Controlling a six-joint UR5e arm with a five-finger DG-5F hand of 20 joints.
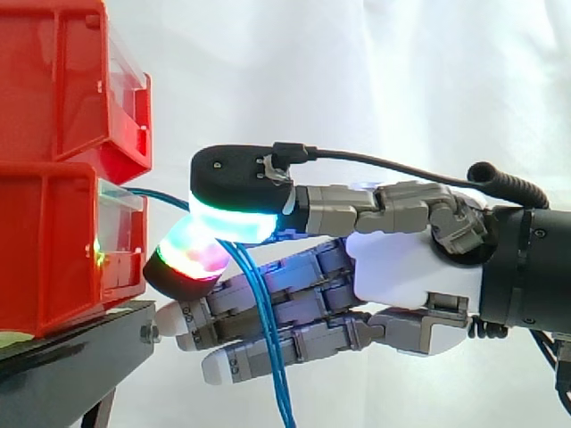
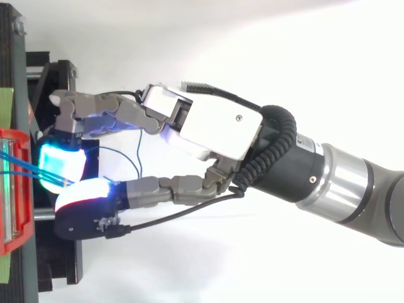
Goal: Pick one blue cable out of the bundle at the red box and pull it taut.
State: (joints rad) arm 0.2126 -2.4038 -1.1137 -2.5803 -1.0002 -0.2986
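The hand had its glowing thumb pad and one finger pad pinched on the thin blue plastic-sheathed cable, just off the red plastic box. Strands hung below the pads, across the straight fingers. Best to pull slowly, straight away, holding one strand. No writing was legible.

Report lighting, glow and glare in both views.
Side view: bright curtain, no hard shadows; green-cyan glow from the fingers tints the cable and bin. Top view: finger glow glares white beside the bin; glare streaks the arm.
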